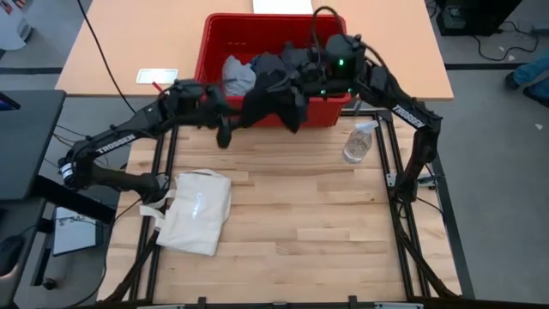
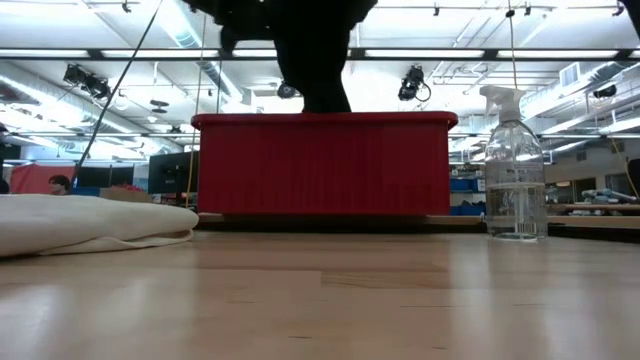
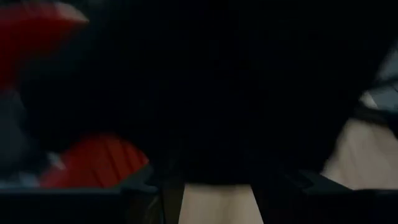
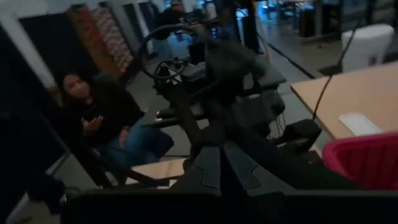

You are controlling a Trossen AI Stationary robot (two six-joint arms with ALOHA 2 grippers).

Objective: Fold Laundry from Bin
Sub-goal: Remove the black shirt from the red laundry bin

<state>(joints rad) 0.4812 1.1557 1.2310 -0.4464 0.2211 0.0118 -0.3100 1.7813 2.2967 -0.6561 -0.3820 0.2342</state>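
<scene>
One tote bag, one bin.

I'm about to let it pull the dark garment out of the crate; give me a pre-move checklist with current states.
1. Left gripper holds black garment: not ok, though cloth fills its wrist view.
2. Right gripper shut: ok; on the cloth: cannot tell.
3. Garment clear of red bin: not ok, it hangs down behind the front rim.
4. Spray bottle away from the garment: ok.
5. Tote bag clear of landing spot: cannot tell.
</scene>
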